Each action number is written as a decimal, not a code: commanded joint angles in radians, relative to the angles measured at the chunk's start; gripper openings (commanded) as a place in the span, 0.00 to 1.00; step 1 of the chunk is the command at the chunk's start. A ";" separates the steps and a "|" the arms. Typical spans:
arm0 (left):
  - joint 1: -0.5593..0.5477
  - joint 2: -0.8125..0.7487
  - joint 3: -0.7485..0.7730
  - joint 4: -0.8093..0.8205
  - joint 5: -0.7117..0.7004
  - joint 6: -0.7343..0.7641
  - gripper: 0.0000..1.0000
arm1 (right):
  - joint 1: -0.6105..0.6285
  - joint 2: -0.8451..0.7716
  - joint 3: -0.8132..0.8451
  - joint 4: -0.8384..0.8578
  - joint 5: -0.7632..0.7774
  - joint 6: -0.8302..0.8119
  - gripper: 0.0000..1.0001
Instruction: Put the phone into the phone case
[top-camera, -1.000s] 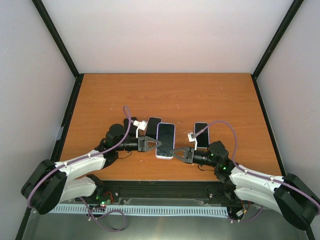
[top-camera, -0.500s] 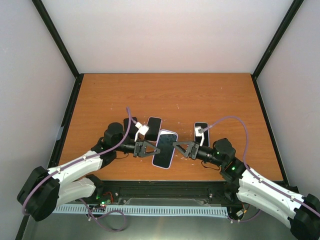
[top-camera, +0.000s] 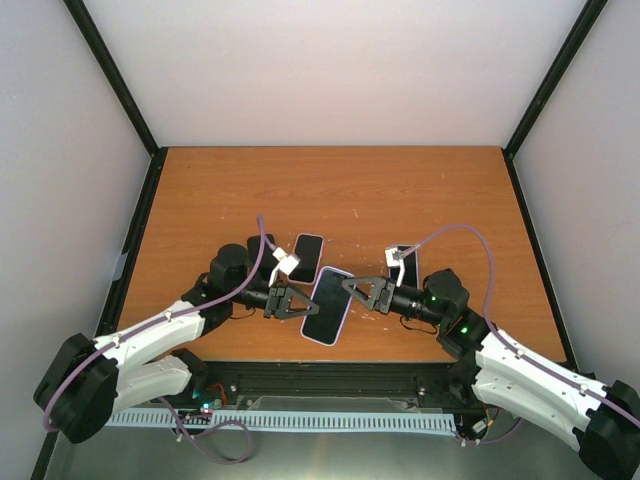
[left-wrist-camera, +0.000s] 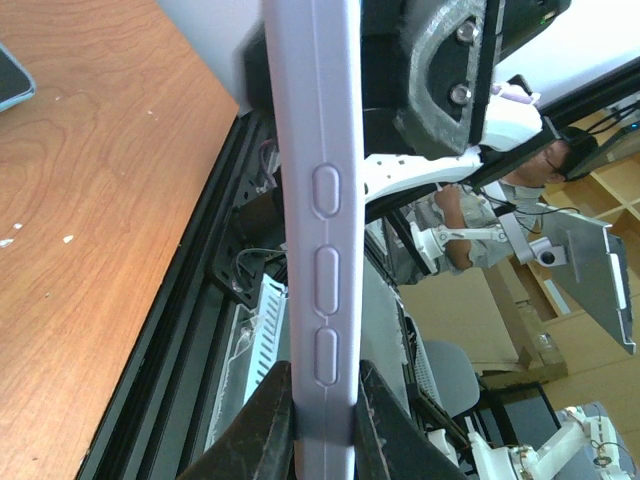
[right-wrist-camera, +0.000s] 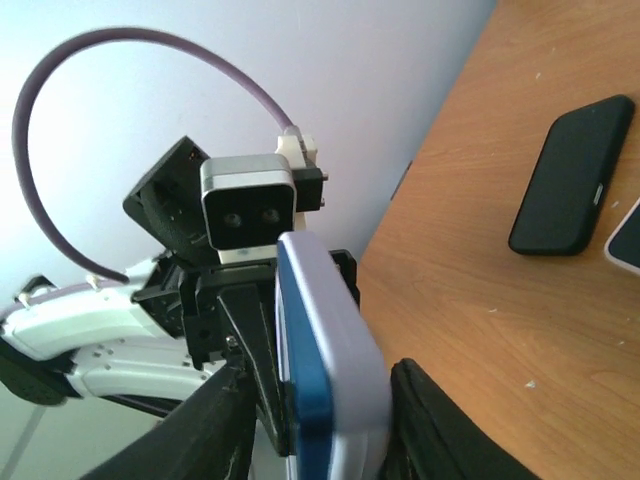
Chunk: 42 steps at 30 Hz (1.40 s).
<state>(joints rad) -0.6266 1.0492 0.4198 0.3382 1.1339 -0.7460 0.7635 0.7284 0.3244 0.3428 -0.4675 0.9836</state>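
Note:
I hold a lavender phone case (top-camera: 339, 271) with a dark-screened phone (top-camera: 325, 306) lying in it, above the table's near middle. My left gripper (top-camera: 303, 303) is shut on its left long edge. The left wrist view shows the case's (left-wrist-camera: 320, 200) button side pinched between the fingers (left-wrist-camera: 268, 405) of the left gripper (left-wrist-camera: 322, 378). My right gripper (top-camera: 349, 288) straddles the right edge. In the right wrist view the right gripper (right-wrist-camera: 322, 385) stands open around the case (right-wrist-camera: 345, 345) and the phone's blue rim (right-wrist-camera: 300, 345), with a gap on the left side.
A black phone (top-camera: 307, 257) lies flat on the wooden table (top-camera: 330, 195) behind the left gripper and also shows in the right wrist view (right-wrist-camera: 570, 190). Another dark phone (top-camera: 409, 262) lies half hidden under the right wrist. Black frame posts and pale walls enclose the table.
The left gripper has carried the cased phone a little toward the near edge, tilting it. The right gripper rose from the phone's near corner, opened, and now straddles its right edge.

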 joint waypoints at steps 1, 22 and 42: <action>-0.002 -0.003 0.084 -0.076 -0.038 0.087 0.00 | 0.002 -0.012 0.041 -0.027 0.029 -0.016 0.25; -0.002 -0.008 0.115 -0.087 -0.189 -0.014 0.00 | 0.001 -0.039 -0.017 -0.062 0.040 0.089 0.48; 0.000 0.036 0.111 -0.014 -0.198 -0.077 0.01 | 0.002 0.021 -0.072 0.136 -0.013 0.145 0.03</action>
<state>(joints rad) -0.6292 1.0775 0.5045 0.2493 0.9428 -0.8230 0.7628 0.7631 0.2539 0.4229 -0.4847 1.1088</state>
